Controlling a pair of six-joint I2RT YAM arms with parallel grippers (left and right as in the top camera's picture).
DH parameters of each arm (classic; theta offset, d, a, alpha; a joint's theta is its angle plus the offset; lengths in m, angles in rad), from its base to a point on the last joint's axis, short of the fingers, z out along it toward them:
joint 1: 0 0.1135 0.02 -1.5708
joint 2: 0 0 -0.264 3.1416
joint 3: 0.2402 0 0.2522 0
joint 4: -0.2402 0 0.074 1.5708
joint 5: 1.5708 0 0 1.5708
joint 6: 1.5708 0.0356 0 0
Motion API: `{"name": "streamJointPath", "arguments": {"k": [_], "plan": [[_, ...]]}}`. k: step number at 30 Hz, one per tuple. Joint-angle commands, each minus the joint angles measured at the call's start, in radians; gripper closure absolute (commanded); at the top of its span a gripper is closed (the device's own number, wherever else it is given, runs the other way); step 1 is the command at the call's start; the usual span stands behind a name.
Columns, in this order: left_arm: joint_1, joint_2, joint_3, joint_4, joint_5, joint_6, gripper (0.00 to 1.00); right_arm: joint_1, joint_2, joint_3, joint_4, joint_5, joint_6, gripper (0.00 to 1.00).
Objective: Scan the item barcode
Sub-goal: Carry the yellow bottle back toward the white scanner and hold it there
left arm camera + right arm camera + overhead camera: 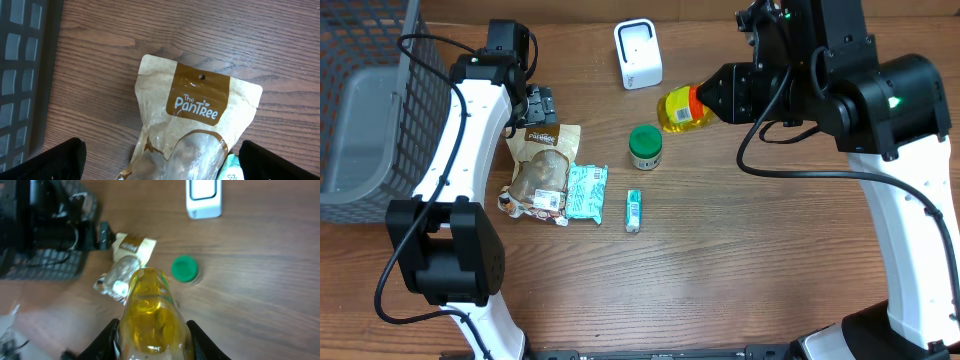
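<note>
My right gripper (708, 100) is shut on a yellow bottle (678, 108) with an orange band, holding it on its side above the table. In the right wrist view the bottle (152, 312) fills the gap between the black fingers (111, 336). A barcode shows on it. The white scanner (638, 55) stands upright at the back, a little left of the bottle, and shows at the top of the right wrist view (204, 197). My left gripper (540, 105) hangs open over the top of a brown PanTree pouch (200, 115), its fingertips (55, 160) wide apart on either side.
A grey wire basket (370, 100) stands at the far left. A green-lidded jar (645, 147), a teal packet (586, 190) and a small green tube (634, 211) lie mid-table beside the pouch (545, 165).
</note>
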State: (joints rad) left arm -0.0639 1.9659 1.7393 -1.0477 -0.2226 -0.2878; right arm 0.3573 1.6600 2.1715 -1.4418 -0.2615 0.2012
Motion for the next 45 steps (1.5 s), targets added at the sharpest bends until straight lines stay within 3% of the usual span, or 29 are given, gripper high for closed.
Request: {"name": "streamJointPath", "arguments": {"k": [1,5,18,24,28,36,45], "plan": [[-0.004,-0.004,0.012,0.002,-0.020,0.000,0.00,0.028,0.014,0.021,0.049,0.174,-0.046,0.97],[-0.004,-0.004,0.012,0.002,-0.020,0.000,0.00,0.070,0.088,0.021,0.130,0.316,-0.069,0.96],[-0.004,-0.004,0.012,0.002,-0.020,0.000,0.00,0.082,0.367,0.021,0.418,0.428,-0.134,0.96],[-0.004,-0.004,0.012,0.002,-0.020,0.000,0.00,0.109,0.464,0.020,0.530,0.528,-0.306,0.96],[-0.004,-0.004,0.012,0.002,-0.020,0.000,0.01,0.150,0.517,0.020,0.608,0.665,-0.464,0.96],[-0.004,-0.004,0.012,0.002,-0.020,0.000,0.01,0.219,0.630,0.019,0.866,0.953,-0.644,0.96],[-0.004,-0.004,0.012,0.002,-0.020,0.000,0.00,0.232,0.735,0.000,1.219,1.167,-0.689,0.96]]}}
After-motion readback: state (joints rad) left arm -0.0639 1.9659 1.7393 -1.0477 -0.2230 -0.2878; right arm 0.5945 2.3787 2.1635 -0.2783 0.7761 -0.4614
